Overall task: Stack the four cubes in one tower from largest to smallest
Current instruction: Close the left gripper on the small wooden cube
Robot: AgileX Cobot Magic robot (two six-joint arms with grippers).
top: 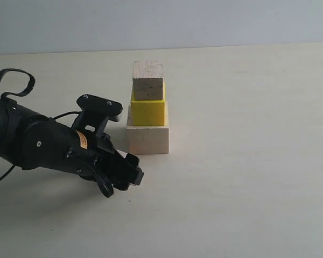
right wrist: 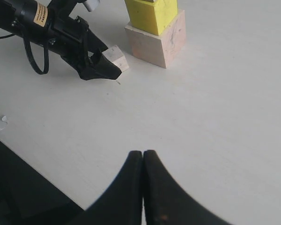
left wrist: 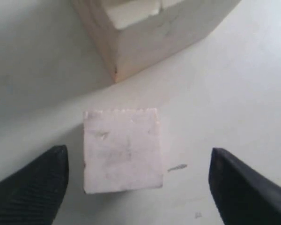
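Three cubes stand stacked: a large pale wooden cube (top: 148,138) on the table, a yellow cube (top: 148,110) on it, and a small wooden cube (top: 147,80) on top. The fourth, small pale cube (left wrist: 122,150) lies on the table just in front of the stack's large cube (left wrist: 145,42). My left gripper (left wrist: 138,154) is open around it, one finger on each side with a gap to both. In the exterior view my left gripper (top: 133,175) hides that cube. The right wrist view shows the small cube (right wrist: 116,57) at the left gripper's (right wrist: 105,69) tips. My right gripper (right wrist: 143,154) is shut and empty, well away from the stack (right wrist: 157,37).
The pale tabletop (top: 247,161) stretches to the right of the stack and ends at a wall (top: 204,21) behind. In the right wrist view a dark mass (right wrist: 18,187) fills one corner, with a small white scrap (right wrist: 0,123) beside it.
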